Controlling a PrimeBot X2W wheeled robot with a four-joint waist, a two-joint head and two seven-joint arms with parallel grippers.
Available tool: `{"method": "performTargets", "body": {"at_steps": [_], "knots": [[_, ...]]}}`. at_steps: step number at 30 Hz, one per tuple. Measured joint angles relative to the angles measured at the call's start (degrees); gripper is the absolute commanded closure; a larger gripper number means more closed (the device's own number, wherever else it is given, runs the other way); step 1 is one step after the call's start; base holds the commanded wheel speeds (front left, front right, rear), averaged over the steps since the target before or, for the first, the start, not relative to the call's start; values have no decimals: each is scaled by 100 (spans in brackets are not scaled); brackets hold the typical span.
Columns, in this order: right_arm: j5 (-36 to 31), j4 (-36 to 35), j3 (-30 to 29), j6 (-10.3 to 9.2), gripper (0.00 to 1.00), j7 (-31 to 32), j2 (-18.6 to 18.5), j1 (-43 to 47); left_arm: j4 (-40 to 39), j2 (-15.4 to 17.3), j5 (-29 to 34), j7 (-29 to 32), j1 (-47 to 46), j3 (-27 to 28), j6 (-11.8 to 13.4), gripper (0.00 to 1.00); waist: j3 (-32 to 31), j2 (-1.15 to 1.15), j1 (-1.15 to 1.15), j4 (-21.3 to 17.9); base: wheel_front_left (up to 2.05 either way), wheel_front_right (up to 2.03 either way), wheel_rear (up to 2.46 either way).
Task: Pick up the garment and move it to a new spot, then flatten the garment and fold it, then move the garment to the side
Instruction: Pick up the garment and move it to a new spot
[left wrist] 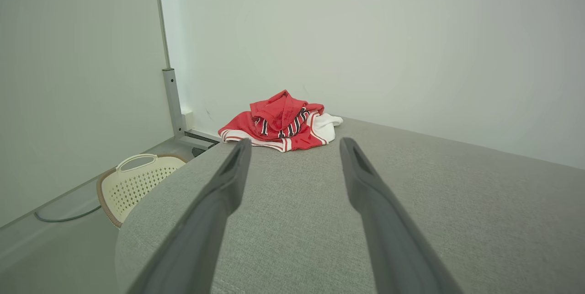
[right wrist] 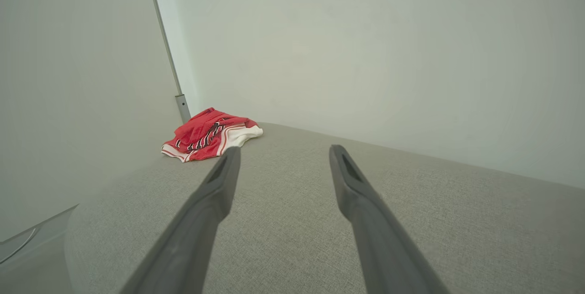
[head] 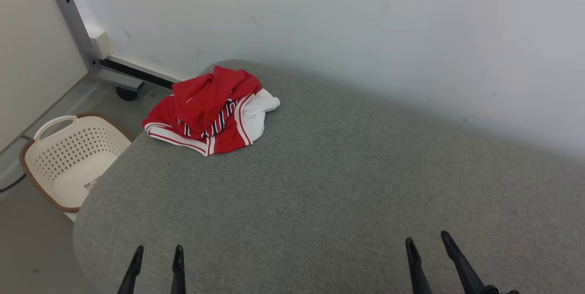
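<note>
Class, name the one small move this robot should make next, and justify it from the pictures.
Probably reach the left gripper forward toward the crumpled red-and-white striped garment. It lies untouched at the far left corner of the grey fabric-covered table, nearer that arm; the right gripper is likewise open, empty, at the near edge.

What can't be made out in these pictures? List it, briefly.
- garment: crumpled on itself in all three views; its own folds hide its shape and underside.
- basket: head view, the table edge covers its right part.
- left pincer and right pincer: head view, the bottom edge cuts off everything below the open fingers.
</note>
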Motion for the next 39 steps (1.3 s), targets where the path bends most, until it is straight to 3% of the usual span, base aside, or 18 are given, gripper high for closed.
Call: {"method": "performTargets", "body": {"at_steps": [22, 29, 39], "knots": [[1, 63, -23, 0, 0, 0, -40, -79, 120, 0, -171, -1, -289, 32, 9, 0, 236, 0, -1, 185, 0, 0, 0], [-118, 42, 7, 0, 0, 0, -85, -31, 789, 73, -346, 0, -1374, -66, -88, 0, 435, 0, -1, 164, 0, 0, 0], [-333, 63, 129, 0, 0, 0, -318, -611, 2568, 573, -1111, 608, -3839, -123, -136, 0, 1028, 0, 0, -178, 0, 0, 0]]}}
